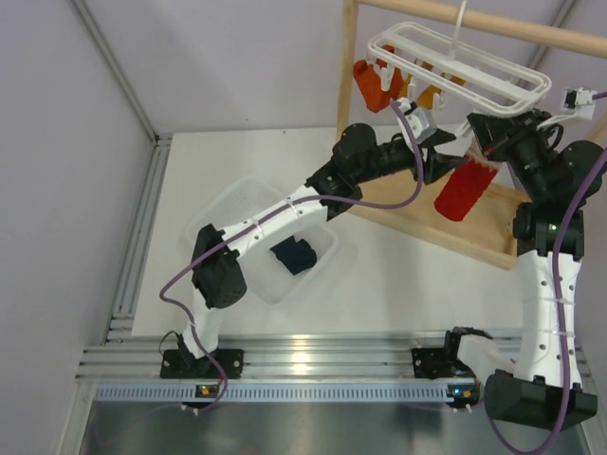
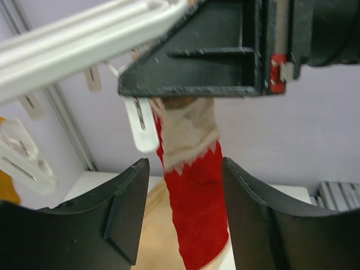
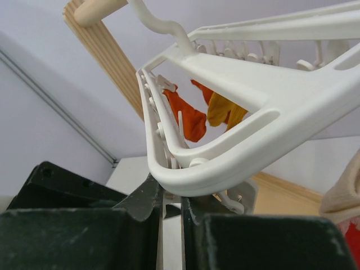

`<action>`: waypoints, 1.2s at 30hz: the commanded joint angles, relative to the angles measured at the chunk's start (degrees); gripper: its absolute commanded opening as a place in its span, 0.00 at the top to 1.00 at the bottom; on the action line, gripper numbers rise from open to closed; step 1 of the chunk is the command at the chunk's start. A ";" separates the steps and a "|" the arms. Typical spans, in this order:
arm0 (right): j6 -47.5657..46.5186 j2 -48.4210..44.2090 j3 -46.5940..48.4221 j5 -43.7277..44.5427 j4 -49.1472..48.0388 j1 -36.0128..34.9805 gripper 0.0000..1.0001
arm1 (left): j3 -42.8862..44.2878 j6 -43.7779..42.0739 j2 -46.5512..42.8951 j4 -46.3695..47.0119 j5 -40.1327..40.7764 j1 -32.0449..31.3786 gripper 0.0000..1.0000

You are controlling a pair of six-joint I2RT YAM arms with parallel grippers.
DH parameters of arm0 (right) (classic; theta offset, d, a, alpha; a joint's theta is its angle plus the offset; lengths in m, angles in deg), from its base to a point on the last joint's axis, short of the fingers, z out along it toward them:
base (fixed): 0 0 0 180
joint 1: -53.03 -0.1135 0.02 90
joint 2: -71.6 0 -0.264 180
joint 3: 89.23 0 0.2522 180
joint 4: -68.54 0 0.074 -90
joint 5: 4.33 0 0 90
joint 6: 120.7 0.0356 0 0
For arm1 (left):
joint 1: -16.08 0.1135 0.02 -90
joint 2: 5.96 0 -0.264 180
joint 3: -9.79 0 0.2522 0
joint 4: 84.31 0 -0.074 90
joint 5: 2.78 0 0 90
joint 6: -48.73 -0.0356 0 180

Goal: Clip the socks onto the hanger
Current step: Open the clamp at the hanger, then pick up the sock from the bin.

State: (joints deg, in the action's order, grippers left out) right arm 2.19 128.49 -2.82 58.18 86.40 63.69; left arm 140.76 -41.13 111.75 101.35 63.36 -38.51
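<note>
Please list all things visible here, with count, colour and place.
rack: one, light wood, far right of the white table
hanger: one, white, on the rack's bar
clips: several, white, under the hanger
red sock: one, red and beige, hanging below the hanger
other socks: few, orange and yellow, clipped to hanger
bin: one, clear, on the table
blue sock: one, dark blue, in the bin
left claw: one, black, open, either side of red sock
right claw: one, black, under the hanger's frame, fingers close together

Bright, even light, with glare on the front rail [image 1: 302, 366] and the hanger [image 2: 84, 34] blurred up close.
</note>
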 commanded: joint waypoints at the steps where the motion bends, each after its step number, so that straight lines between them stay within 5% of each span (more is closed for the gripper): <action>1: 0.16 0.42 1.19 -0.20 -3.40 -0.81 1.00 | -5.48 1.35 -8.01 -2.28 -3.48 0.00 0.40; 10: -0.19 0.33 1.19 -0.29 -2.52 -0.64 1.00 | -24.99 -3.47 -26.46 -18.77 -11.30 10.53 0.30; 18: -1.33 -0.02 0.66 -1.61 -1.38 -0.46 1.00 | -42.56 -4.62 -39.74 -36.98 -8.40 26.10 0.35; 23: -1.51 0.33 0.57 -2.40 -1.02 -0.46 1.00 | -48.20 -14.28 -41.24 -49.21 -8.06 32.79 0.36; 28: -1.68 0.25 0.40 -2.57 -0.76 -0.46 1.00 | -53.31 -15.79 -37.13 -50.09 1.25 34.28 0.39; 36: -1.68 0.42 0.83 -2.75 0.03 -0.46 1.00 | -50.15 -13.59 -24.74 -47.81 5.31 39.11 0.43</action>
State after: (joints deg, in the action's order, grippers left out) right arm 1.86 128.75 -2.82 57.11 85.75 63.69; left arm 87.87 -54.88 84.87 52.74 66.18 -0.85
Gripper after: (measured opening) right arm 0.066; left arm 0.578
